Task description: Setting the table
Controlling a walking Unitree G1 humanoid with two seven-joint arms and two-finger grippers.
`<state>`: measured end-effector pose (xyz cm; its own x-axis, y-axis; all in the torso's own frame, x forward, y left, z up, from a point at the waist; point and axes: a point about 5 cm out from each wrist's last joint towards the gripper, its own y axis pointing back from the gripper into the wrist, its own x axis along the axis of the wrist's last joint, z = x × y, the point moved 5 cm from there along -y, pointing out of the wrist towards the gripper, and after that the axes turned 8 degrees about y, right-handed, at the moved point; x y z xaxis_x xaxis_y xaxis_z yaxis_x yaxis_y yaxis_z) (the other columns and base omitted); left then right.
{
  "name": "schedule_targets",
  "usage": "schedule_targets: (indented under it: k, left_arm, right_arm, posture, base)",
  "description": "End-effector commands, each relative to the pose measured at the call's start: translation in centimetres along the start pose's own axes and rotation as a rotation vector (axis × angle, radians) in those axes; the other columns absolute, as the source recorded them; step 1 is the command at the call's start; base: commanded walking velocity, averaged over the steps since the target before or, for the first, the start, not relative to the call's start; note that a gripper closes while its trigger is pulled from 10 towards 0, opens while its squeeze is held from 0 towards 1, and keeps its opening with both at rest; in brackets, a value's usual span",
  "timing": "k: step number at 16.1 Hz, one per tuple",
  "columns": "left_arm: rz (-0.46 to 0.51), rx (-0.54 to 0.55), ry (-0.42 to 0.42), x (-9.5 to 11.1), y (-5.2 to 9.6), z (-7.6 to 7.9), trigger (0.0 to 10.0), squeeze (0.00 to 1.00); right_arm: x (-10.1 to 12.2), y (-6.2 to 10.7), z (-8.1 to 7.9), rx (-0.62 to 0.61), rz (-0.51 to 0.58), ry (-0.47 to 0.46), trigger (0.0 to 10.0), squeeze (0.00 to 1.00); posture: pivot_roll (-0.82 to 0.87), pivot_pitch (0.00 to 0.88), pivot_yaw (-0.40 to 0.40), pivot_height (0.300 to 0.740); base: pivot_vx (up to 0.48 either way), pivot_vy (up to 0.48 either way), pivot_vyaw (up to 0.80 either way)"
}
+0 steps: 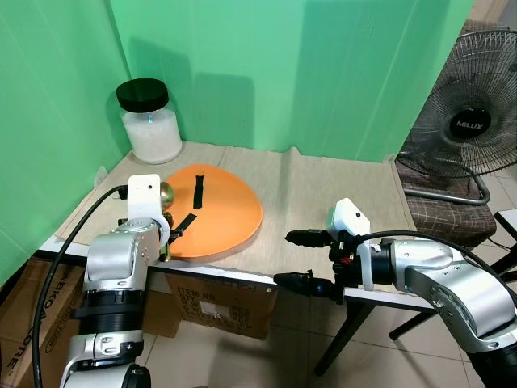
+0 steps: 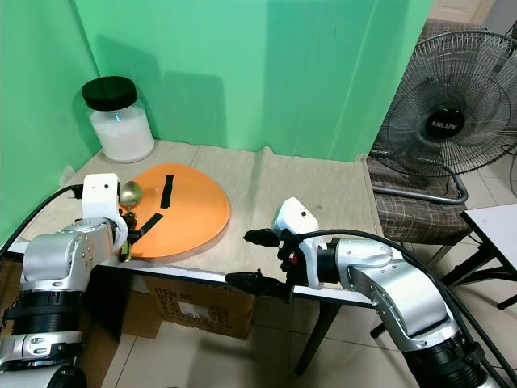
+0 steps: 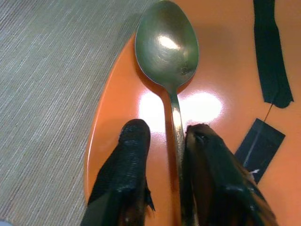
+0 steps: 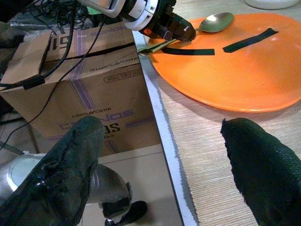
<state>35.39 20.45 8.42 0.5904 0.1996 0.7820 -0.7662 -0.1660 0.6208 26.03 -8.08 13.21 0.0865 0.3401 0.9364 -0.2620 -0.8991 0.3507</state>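
Note:
An orange plate [image 1: 222,214] with two strips of black tape lies on the left part of the table [image 1: 323,186]. A metal spoon [image 3: 167,44] lies with its bowl over the plate's left rim. My left gripper [image 1: 167,236] is at the plate's near-left edge, open at the spoon's handle, which runs between its fingers [image 3: 131,150]. My right gripper [image 1: 283,258] is open at the table's front edge, to the right of the plate, with nothing between its fingers [image 4: 254,155].
A glass jar [image 1: 149,121] with a black lid stands at the back left corner. A cardboard box [image 1: 222,307] sits under the table's front edge. A floor fan [image 1: 468,121] and a cushioned seat [image 1: 452,214] stand to the right. Green cloth hangs behind.

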Motion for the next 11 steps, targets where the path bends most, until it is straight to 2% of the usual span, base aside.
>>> schedule_targets:
  k: [1, 11]
  left_arm:
    - [-0.023, -0.013, -0.006, -0.27, -0.2, 0.22, 0.0, 0.0]
    - [-0.005, -0.018, -0.009, 0.26, -0.15, 0.22, 0.0, 0.0]
  right_arm:
    - [0.28, 0.07, -0.25, 0.015, -0.006, 0.015, 10.0, 0.0]
    - [0.42, -0.06, -0.14, 0.023, -0.005, 0.022, 10.0, 0.0]
  posture:
    - [-0.03, 0.0, 0.011, 0.74]
    - [-0.03, 0.0, 0.005, 0.74]
  base:
    - [0.0, 0.0, 0.0]
    - [0.0, 0.0, 0.0]
